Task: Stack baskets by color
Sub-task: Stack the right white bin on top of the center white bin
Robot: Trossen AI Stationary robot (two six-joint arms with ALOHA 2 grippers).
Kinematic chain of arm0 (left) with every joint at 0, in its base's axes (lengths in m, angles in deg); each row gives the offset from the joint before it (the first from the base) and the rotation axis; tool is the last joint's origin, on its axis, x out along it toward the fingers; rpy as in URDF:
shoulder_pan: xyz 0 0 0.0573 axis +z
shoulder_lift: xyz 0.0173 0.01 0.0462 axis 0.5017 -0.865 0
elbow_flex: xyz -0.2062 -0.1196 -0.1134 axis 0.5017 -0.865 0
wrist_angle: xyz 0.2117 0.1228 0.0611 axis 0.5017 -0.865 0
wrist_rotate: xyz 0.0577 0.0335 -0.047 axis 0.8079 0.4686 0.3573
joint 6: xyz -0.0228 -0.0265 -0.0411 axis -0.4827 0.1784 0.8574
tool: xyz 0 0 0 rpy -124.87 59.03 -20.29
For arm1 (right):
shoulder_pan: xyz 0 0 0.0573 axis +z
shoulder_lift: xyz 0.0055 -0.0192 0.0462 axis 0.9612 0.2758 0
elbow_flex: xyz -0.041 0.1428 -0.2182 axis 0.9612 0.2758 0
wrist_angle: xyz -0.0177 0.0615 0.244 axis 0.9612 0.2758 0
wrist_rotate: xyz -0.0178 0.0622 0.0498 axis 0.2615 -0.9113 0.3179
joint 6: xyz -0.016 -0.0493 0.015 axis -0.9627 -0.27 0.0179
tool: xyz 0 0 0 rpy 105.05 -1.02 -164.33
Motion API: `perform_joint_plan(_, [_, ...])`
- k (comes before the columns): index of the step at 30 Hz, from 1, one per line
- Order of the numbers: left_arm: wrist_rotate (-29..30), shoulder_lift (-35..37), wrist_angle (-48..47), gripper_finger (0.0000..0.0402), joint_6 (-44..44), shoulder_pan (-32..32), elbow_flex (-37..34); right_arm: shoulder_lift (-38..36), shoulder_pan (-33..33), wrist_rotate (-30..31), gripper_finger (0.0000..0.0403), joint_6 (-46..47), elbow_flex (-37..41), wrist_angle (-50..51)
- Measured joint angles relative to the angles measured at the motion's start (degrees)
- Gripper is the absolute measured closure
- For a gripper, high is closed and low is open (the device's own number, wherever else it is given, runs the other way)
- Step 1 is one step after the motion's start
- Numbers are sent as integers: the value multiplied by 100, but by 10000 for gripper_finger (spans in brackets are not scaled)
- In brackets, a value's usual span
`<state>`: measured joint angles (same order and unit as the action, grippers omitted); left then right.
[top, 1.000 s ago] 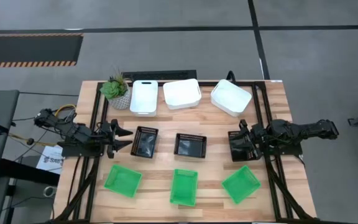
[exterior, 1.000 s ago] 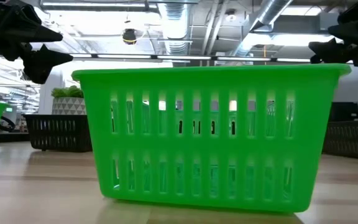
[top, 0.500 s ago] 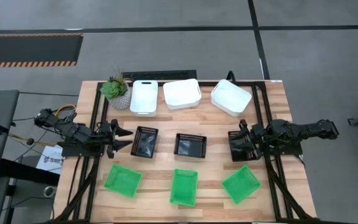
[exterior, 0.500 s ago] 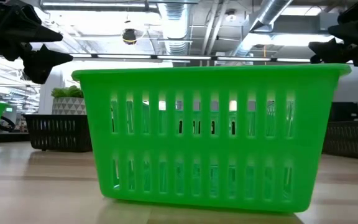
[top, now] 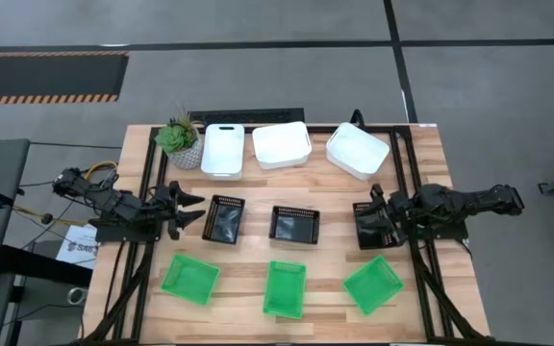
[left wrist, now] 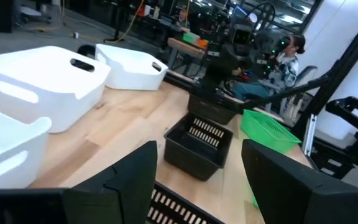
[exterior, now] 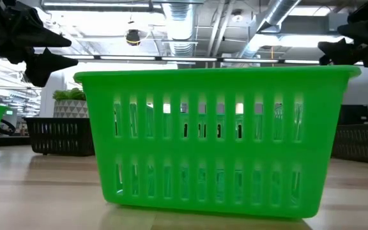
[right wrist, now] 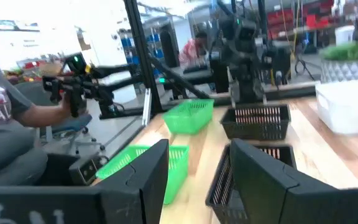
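Observation:
Nine baskets stand on their bottoms in three rows on the wooden table. White ones (top: 222,151), (top: 282,144), (top: 357,152) are at the far side. Black ones (top: 225,219), (top: 294,223), (top: 371,229) are in the middle. Green ones (top: 189,280), (top: 285,288), (top: 372,284) are at the near side. My left gripper (top: 196,208) hangs open above the table, just left of the left black basket. My right gripper (top: 379,213) hangs open over the right black basket, well above it in the low view (exterior: 337,45). Neither holds anything.
A small potted plant (top: 179,140) stands at the far left corner beside the white baskets. Black frame rails (top: 147,183) run along the table's left and right sides. Bare wood lies between the rows. People sit beyond the table (right wrist: 5,124).
My left gripper has swung its open fingers a little toward the table's far edge, staying at the same place and height. The baskets have not moved.

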<state>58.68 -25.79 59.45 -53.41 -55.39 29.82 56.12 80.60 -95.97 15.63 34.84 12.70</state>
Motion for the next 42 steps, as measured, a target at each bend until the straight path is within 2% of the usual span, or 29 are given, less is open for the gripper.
perform_joint_plan(6, [30, 0, 10, 178, 72, 0, -2, -3, -2, 62, 209, 836, -1, -944])
perform_joint_plan(9, [422, 0, 18, 178, 73, 0, -2, -5, 0, 74, 209, 1042, -5, -1223])
perform_joint_plan(12, [900, 0, 12, 178, 148, 0, -2, -1, 0, 86, 207, 1193, -32, -1191])
perform_joint_plan(17, [849, 0, 18, 178, 329, 0, -2, -1, -4, 210, 208, 1159, -51, -1218])
perform_joint_plan(25, [919, 0, 23, 178, 334, 0, -2, -1, -4, 1712, 213, 2031, -65, -1227])
perform_joint_plan(29, [937, 0, 61, 178, 250, 0, -4, -1, -4, 1948, 213, 2175, -67, -1248])
perform_joint_plan(32, [871, -1, 492, 178, 508, 0, -6, 1, -25, 2011, 213, 2379, -67, -1611])
perform_joint_plan(35, [590, -2, 1161, 178, 330, 0, -6, -1, -130, 2317, 214, 2197, -145, -2141])
perform_joint_plan(38, [312, -1, 2022, 178, -80, -4, -6, 50, -240, 2516, 216, 1438, -505, -2119])
perform_joint_plan(42, [309, -1, 2601, 178, -497, -4, 113, 624, -358, 2575, 223, 511, -1159, -2045])
